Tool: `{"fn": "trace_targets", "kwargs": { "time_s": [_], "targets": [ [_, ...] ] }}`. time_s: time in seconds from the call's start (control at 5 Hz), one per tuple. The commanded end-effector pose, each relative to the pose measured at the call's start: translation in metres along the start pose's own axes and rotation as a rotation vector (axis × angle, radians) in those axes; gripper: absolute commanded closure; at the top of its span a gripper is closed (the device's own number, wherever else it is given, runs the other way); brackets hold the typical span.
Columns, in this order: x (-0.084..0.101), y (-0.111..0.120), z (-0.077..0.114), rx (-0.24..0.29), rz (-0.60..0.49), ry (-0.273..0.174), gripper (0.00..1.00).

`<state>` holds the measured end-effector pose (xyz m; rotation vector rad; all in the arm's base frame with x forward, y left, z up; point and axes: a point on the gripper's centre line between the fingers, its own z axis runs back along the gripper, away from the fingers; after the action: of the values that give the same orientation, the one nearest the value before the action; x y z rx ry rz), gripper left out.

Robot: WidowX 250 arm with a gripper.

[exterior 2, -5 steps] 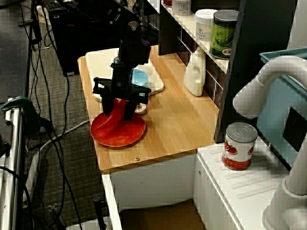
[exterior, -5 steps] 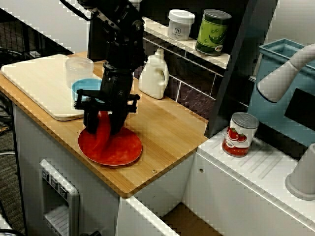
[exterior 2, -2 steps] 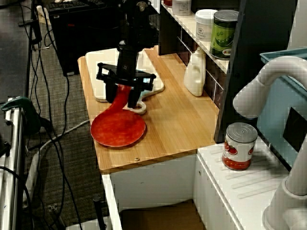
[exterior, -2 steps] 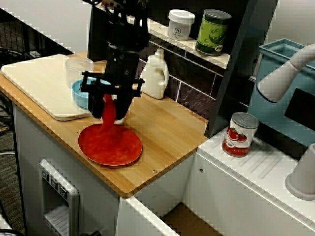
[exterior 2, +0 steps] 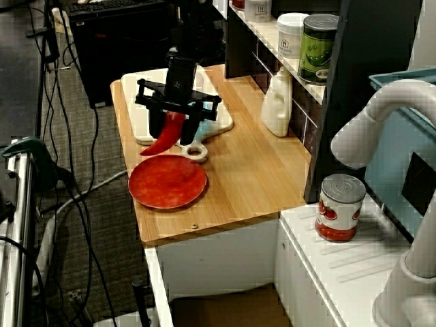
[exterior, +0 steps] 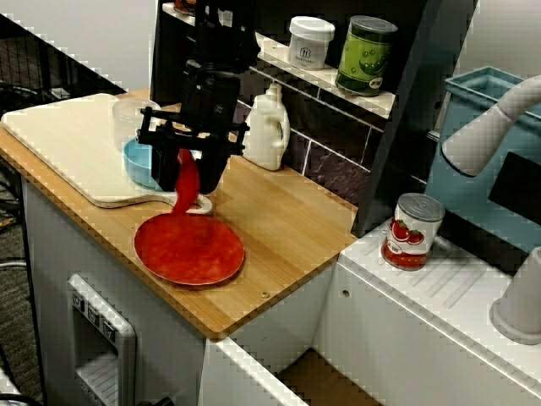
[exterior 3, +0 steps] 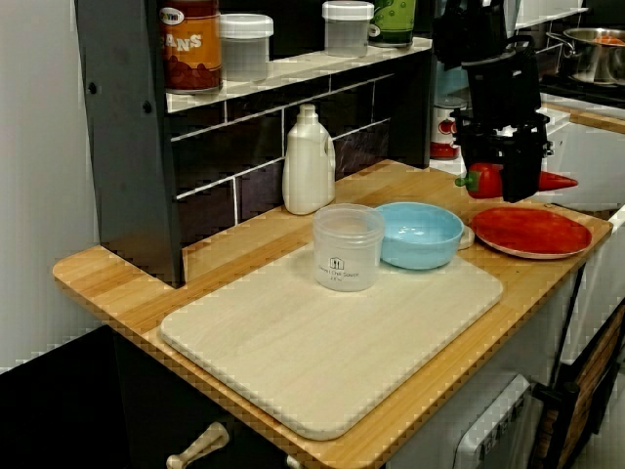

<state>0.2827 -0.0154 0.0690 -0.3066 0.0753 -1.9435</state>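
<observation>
The tool [exterior: 189, 169] is clamped on a long red pepper [exterior: 185, 184], its two fingers pressing the pepper's middle; in the high view from the front the pepper hangs down from the jaws with its pointed tip lowest; in the high view from the desk's end the pepper [exterior 2: 165, 133] slants, and a gap shows between its tip and the red plate [exterior 2: 167, 182], so it is held in the air and touches nothing else; in the low view across the cutting board the green stem end shows on one side of the tool [exterior 3: 516, 178] and the red tip on the other, above the far rim of the plate [exterior 3: 535, 233]

The plate lies flat on the wooden desk [exterior: 292, 222], just beside the handle end of the pale cutting board [exterior: 63, 139]; a blue bowl [exterior: 138, 161] sits on the board near the tool, with a clear plastic cup [exterior: 135, 118] behind it; a white bottle [exterior: 266, 127] stands by the tiled wall, well apart from the pepper; a tomato can [exterior: 412, 231] stands on the white unit beside the desk

By my reading the step in hand is a carry: the pepper is off the plate and in a firm hold; any move from here calls for height enough to clear the rim of the bowl and the cup, and a steady squeeze, since a smooth, tapering pepper may slip or swing between the fingers
</observation>
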Motion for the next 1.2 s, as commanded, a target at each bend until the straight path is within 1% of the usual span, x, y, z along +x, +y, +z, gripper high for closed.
{"fn": "trace_targets", "kwargs": {
  "time_s": [0.0, 0.4, 0.8, 1.0],
  "targets": [
    [-0.002, -0.002, 0.045, 0.088, 0.003, 0.010, 1.00],
    [-0.006, -0.001, 0.060, 0.098, 0.018, 0.003, 1.00],
    [-0.031, 0.007, 0.067, 0.099, 0.069, 0.000, 1.00],
    [-0.043, 0.009, 0.065, 0.099, 0.087, 0.009, 1.00]
  ]
}}
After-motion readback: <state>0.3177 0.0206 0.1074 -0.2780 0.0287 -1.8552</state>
